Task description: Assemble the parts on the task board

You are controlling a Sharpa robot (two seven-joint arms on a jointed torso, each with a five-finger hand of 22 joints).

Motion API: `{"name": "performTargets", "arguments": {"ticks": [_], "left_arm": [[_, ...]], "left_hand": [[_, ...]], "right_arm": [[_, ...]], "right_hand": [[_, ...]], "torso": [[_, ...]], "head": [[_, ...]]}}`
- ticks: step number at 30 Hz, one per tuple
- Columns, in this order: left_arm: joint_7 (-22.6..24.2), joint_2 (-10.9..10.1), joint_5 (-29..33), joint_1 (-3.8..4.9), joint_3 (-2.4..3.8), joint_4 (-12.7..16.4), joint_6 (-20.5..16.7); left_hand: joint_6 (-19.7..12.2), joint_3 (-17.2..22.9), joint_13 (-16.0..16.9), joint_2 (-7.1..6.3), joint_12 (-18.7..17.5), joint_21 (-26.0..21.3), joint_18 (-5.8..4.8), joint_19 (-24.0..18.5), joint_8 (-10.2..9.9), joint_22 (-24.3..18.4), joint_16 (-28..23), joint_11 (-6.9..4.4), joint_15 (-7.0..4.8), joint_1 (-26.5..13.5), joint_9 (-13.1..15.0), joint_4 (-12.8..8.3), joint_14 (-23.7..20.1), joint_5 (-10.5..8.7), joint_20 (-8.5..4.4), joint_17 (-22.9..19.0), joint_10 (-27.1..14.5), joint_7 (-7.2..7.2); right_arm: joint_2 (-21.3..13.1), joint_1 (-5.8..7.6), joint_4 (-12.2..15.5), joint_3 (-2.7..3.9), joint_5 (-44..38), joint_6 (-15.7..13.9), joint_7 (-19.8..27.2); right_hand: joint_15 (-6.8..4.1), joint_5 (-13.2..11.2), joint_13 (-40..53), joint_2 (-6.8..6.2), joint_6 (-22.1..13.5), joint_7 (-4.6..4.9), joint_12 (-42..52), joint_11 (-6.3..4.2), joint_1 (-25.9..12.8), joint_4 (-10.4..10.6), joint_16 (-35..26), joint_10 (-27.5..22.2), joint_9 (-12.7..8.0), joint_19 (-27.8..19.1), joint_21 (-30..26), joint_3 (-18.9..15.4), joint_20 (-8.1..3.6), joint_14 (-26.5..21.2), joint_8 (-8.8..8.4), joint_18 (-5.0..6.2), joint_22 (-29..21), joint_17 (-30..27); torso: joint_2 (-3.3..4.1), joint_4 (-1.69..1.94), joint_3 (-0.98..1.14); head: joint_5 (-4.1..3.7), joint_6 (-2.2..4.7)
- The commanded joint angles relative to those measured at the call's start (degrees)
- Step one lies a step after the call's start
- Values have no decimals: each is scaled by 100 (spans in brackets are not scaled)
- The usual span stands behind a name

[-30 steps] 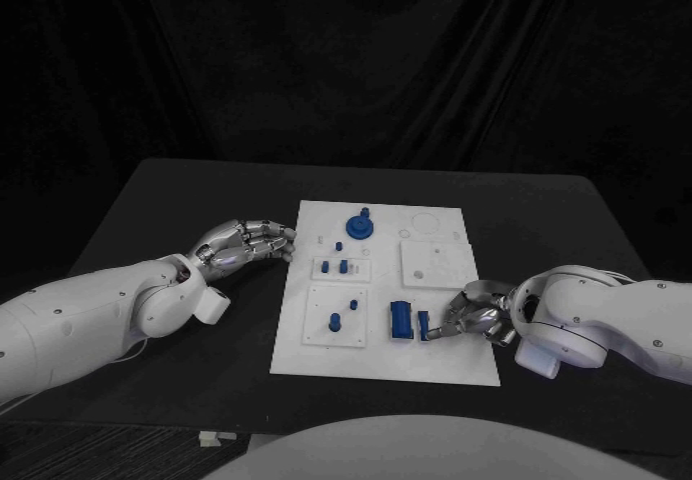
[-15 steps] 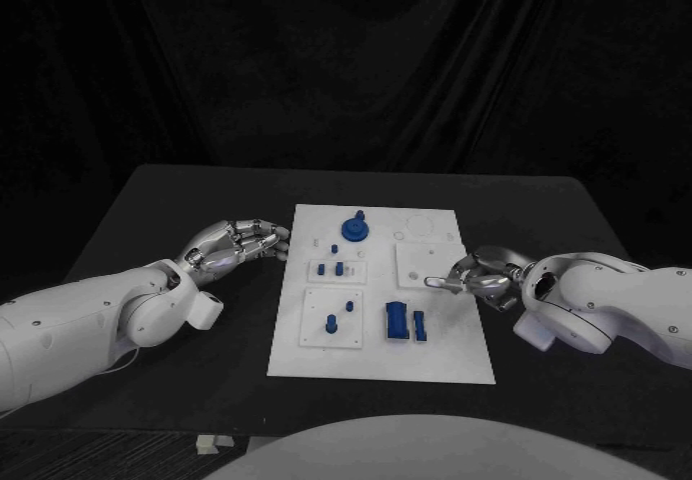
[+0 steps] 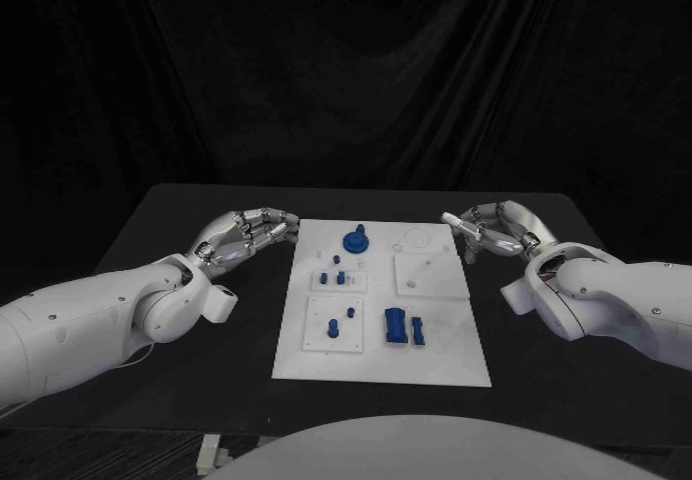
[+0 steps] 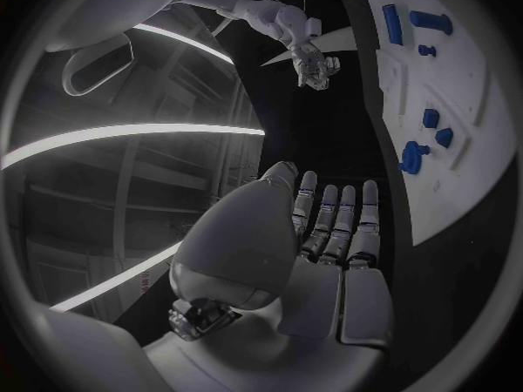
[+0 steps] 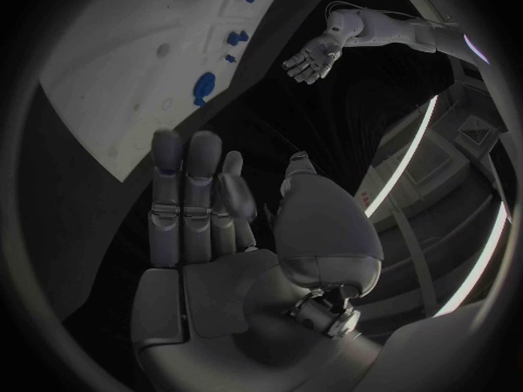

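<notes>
We find the right hand (image 3: 490, 228) withdrawn: a second ago it was low over the near right part of the white board (image 3: 440, 360), at the blue block (image 3: 394, 325) and the slim blue piece (image 3: 418, 331) beside it; half a second ago it was at the board's right edge; now it hangs off the far right corner, fingers just starting to open, holding nothing. The block and slim piece lie side by side on the near half of the board, untouched by either hand. The left hand (image 3: 248, 236) has barely moved; it hovers off the far left edge, empty, fingers loosely apart. The round blue knob (image 3: 355, 238) stands at the far end. We judge one placement finished and the next pick not yet begun.
</notes>
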Motion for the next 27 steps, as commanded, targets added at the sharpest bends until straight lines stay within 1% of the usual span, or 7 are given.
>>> {"name": "performTargets", "arguments": {"ticks": [1, 10, 11, 12, 15, 16, 27], "left_arm": [[553, 21, 40, 16, 5, 17, -298], [596, 91, 40, 11, 4, -57, -328], [82, 59, 1, 1, -2, -52, -227], [78, 61, 8, -1, 5, -45, -250], [54, 71, 50, -9, 39, -5, -376], [41, 75, 72, -14, 57, 16, -442], [-255, 192, 590, -120, 485, 505, -2010]], "left_hand": [[-47, -137, -165, 39, -123, -248, 4, -233, -60, -161, -210, -111, -97, 7, -16, 1, -275, -55, -69, -171, -248, -10], [-200, -531, -1346, 174, -1685, -420, 100, -1242, -573, -1213, -2398, -307, -251, 168, -273, -27, -971, -8, 12, -1457, -785, -56], [-1063, -95, -1670, -64, -2490, -770, -279, -1386, -1179, -2681, -2654, -520, -455, -2559, -536, -515, -1124, -858, -429, -1890, -905, -237], [-1133, -95, -1670, -72, -2597, -770, -278, -1812, -1245, -2836, -2714, -541, -470, -2731, -567, -541, -1124, -906, -452, -1890, -905, -270], [-1327, -95, -1670, -128, -2804, -770, -279, -1812, -1393, -3191, -2795, -583, -914, -3351, -633, -656, -1124, -1092, -552, -1890, -905, -315], [-1403, -95, -1670, -149, -2882, -770, -281, -1812, -1449, -3325, -2825, -597, -914, -3588, -657, -703, -1124, -1164, -594, -1890, -905, -726], [-2023, -95, -1670, -627, -3512, -770, -481, -1812, -1908, -4428, -3445, -1032, -914, -5527, -1201, -1061, -1124, -1759, -885, -1890, -905, -726]], "right_arm": [[40, -66, -117, -1, 882, -629, 1367], [123, -281, -367, -2, 1745, -235, 2269], [128, -220, -329, -2, 1112, -304, 1528], [144, -224, -333, 12, 1135, -306, 1534], [231, -247, -356, 89, 1263, -314, 1567], [275, -258, -368, 128, 1328, -318, 1584], [1268, -517, -632, 1004, 2785, -414, 1960]], "right_hand": [[282, 79, -998, -87, -131, 148, -1304, 242, 44, 17, -997, -726, -350, -255, -935, -1, 239, -473, -171, 21, -719, -651], [1354, 478, -2798, -883, -1067, 539, -3162, 1248, 424, 53, -2494, -2513, -1485, -1903, -2737, -291, 979, -2724, -1060, -309, -2122, -1897], [1003, 97, -3737, -503, -2226, 249, -3842, 847, -1468, -495, -2795, -3758, -2480, -3364, -3132, 147, 561, -4141, -1833, -479, -3160, -2435], [799, -78, -4285, -390, -2873, 74, -4219, 610, -2437, -790, -2971, -4479, -3036, -4206, -3132, 373, 318, -4971, -2244, -991, -3744, -2736], [275, -639, -4929, -120, -3620, -413, -4675, -23, -3699, -1134, -3523, -5299, -3684, -5169, -3132, 1030, 56, -5916, -2740, -991, -4425, -3099], [275, -639, -5103, 337, -3821, -413, -4799, -23, -4041, -1230, -3523, -5525, -3859, -5430, -3132, 1030, -354, -6179, -2874, -991, -4609, -3197], [275, -639, -5947, 337, -4789, -413, -5392, -23, -5633, -1674, -3523, -6585, -4708, -6678, -3132, 1030, -354, -7411, -3517, -991, -5497, -3671]], "torso": [[-131, 5, 26], [-235, 4, 49], [-172, 13, 37], [-170, 9, 38], [-161, -15, 45], [-157, -27, 49], [-49, -318, 135]], "head": [[-25, -1], [-66, -1], [-72, 1], [-69, 13], [-56, 76], [-49, 109], [120, 892]]}}
